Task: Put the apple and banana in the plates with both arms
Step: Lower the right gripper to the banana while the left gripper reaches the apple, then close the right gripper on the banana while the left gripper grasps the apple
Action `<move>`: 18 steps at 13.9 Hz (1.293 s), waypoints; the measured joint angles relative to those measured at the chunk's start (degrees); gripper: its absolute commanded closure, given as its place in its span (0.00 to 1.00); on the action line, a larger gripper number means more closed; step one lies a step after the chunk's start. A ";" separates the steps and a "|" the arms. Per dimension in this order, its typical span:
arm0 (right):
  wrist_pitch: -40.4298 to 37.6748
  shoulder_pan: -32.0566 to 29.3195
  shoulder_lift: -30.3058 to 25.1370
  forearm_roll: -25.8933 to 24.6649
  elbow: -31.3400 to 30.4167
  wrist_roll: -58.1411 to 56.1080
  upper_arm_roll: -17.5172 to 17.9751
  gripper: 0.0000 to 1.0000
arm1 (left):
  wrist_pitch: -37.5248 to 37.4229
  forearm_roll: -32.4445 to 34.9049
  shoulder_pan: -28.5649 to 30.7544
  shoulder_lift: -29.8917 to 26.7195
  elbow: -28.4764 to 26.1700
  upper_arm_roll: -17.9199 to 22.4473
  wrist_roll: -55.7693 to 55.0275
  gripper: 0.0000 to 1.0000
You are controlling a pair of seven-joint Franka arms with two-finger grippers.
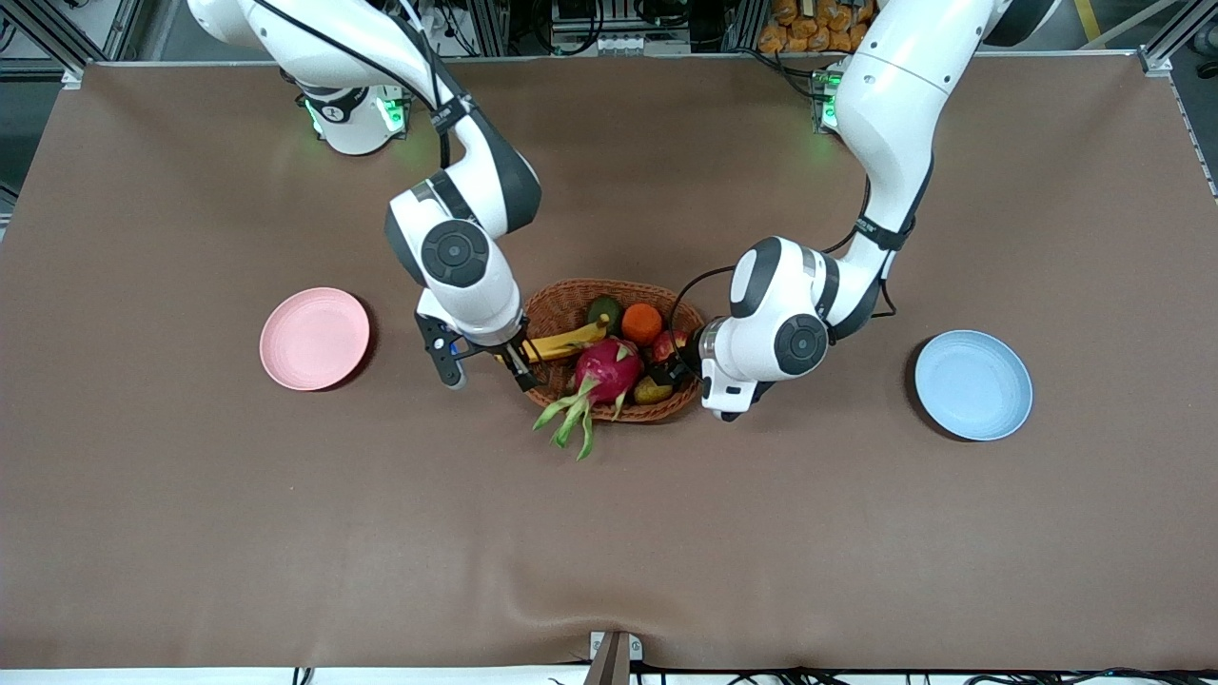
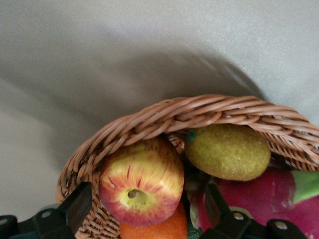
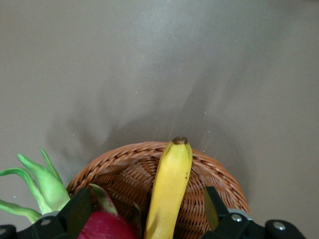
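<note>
Straddling the banana (image 3: 169, 189) with wide jaws, right gripper (image 3: 144, 211); left gripper (image 2: 144, 209) gaping around the apple (image 2: 141, 180); crowded basket (image 1: 571, 300), orange (image 2: 154, 230) at six o'clock, risking a snagged neighbour.

A brown cloth (image 1: 609, 533) is covering the whole table (image 1: 57, 671), lying mostly smooth and puckering into a small fold at the edge nearest the front camera, where a metal bracket (image 1: 614, 652) is sticking up. Soft, even light is falling from above, casting faint shadows on the cloth. Along the top of the front view, aluminium frame rails (image 1: 1175, 38) are standing at the table's corners, with cables (image 1: 657, 14) and equipment crowding the dim space between them. Orange objects (image 1: 809, 24) are sitting stacked there.
</note>
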 measured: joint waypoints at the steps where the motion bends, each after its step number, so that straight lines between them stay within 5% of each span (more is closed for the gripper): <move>1: 0.03 0.37 0.27 0.04 0.00 0.92 0.01 0.00 | 0.11 -0.03 -0.01 0.19 0.01 -0.01 0.00 0.00; 4: 0.61 1.55 1.43 0.08 0.00 1.75 0.02 0.00 | 1.08 -0.47 -0.21 0.56 0.01 -0.03 0.00 0.01; 7: 1.43 1.77 3.05 0.15 0.00 1.77 0.02 0.00 | 1.24 -0.64 -0.63 0.91 0.01 -0.03 0.00 0.49; 9: 2.03 1.93 4.15 0.16 0.00 1.76 0.04 0.00 | 1.26 -0.65 -0.66 0.91 0.03 -0.03 0.00 0.66; 13: 2.98 3.21 6.09 0.21 0.01 1.77 0.07 0.00 | 0.72 -0.72 -0.53 0.75 0.57 -0.02 0.00 0.70; 14: 3.05 3.47 6.30 0.22 0.01 1.77 0.08 0.07 | -0.52 -0.73 -0.40 0.38 1.14 0.00 0.00 0.70; 18: 3.05 3.90 6.49 0.25 0.02 1.77 0.06 0.86 | -9.40 -0.76 0.83 -4.63 3.30 0.66 -0.08 0.68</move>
